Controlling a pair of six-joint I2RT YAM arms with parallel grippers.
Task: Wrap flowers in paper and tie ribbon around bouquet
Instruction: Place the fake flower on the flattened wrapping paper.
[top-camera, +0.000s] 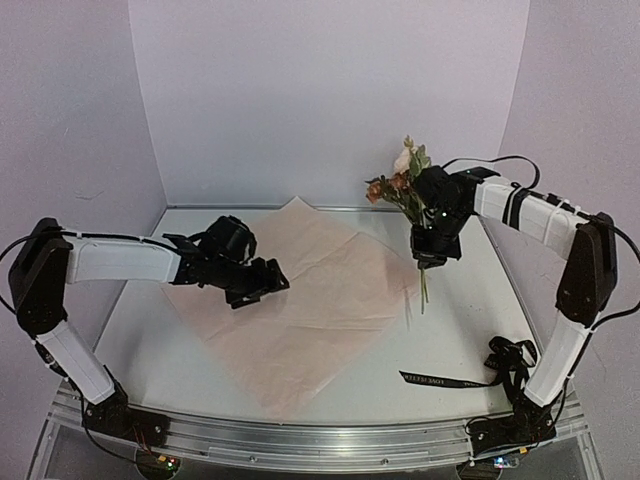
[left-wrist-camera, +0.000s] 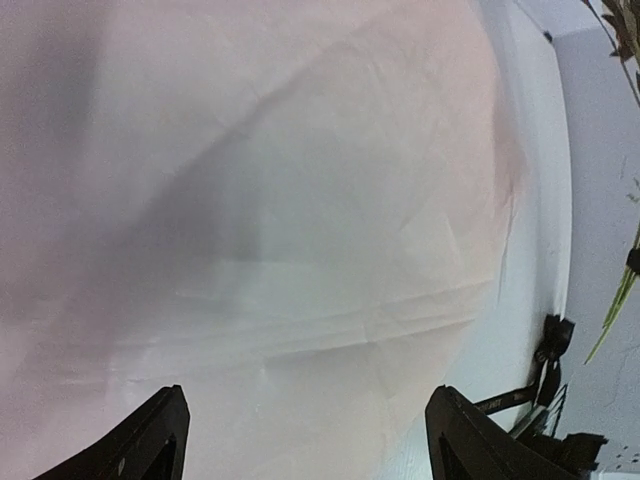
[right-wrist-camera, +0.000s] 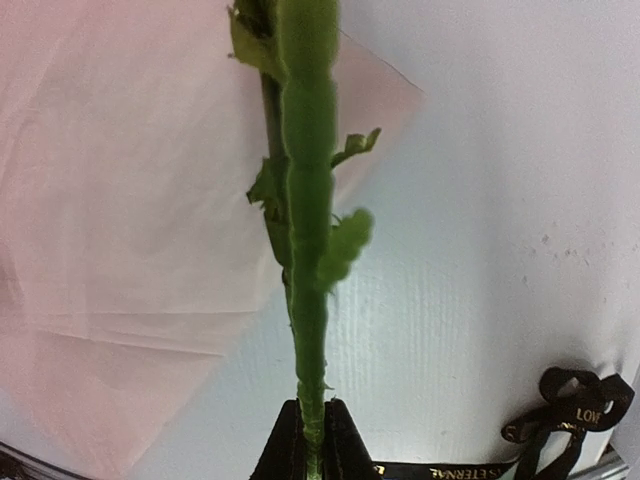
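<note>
The flowers (top-camera: 402, 178), cream, pink and rust blooms, are held upright in the air at the right rear. My right gripper (top-camera: 433, 250) is shut on their green stems (right-wrist-camera: 308, 250), which hang bare below it over the paper's right corner. In the right wrist view the right gripper (right-wrist-camera: 311, 410) pinches the stems tightly. The pale-pink paper (top-camera: 300, 300) lies flat and creased on the table. My left gripper (top-camera: 262, 285) hovers open over its left part, and in the left wrist view the left gripper (left-wrist-camera: 310, 400) has only paper (left-wrist-camera: 300, 200) beneath it. The black ribbon (top-camera: 455, 380) lies at the front right.
The ribbon ends in a looped knot (top-camera: 510, 355) beside the right arm's base. White table (top-camera: 470, 310) shows to the right of the paper. Pale walls close in the back and both sides. A metal rail (top-camera: 320, 440) runs along the near edge.
</note>
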